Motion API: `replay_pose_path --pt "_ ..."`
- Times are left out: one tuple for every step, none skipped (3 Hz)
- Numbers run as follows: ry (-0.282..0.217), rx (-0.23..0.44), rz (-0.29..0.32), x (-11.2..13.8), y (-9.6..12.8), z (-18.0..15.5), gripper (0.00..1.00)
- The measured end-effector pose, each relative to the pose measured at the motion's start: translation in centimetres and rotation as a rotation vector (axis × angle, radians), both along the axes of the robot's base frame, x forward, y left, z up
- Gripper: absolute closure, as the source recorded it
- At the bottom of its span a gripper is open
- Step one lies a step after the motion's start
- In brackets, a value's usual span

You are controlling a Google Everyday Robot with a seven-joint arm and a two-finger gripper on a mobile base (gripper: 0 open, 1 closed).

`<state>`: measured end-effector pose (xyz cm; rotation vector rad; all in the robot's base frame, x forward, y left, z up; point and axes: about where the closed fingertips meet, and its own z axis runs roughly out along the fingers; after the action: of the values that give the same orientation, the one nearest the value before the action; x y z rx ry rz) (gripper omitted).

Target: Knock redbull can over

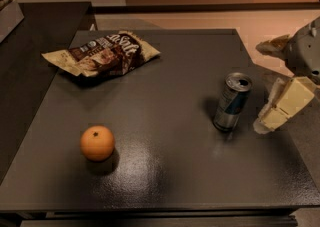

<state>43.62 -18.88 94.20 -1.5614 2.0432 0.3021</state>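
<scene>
The redbull can (232,102) was seen standing upright on the right part of the dark table (170,181), well apart from the orange (97,143) at the front left and the crumpled snack bag (102,53) at the back left. The gripper (258,87) was held at the right edge of the view, just beside the can but not touching it. Its two pale fingers (285,103) appeared to be spread wide with nothing held between them, though the upper one was only dimly made out.
</scene>
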Motion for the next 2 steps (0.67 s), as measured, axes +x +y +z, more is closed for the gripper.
replay_pose_path --pt "-0.002 0.095 0.009 -0.05 1.3 -0.57 0.0" --pt "-0.003 0.165 0.0 0.1 2.02 -1.26 0.0"
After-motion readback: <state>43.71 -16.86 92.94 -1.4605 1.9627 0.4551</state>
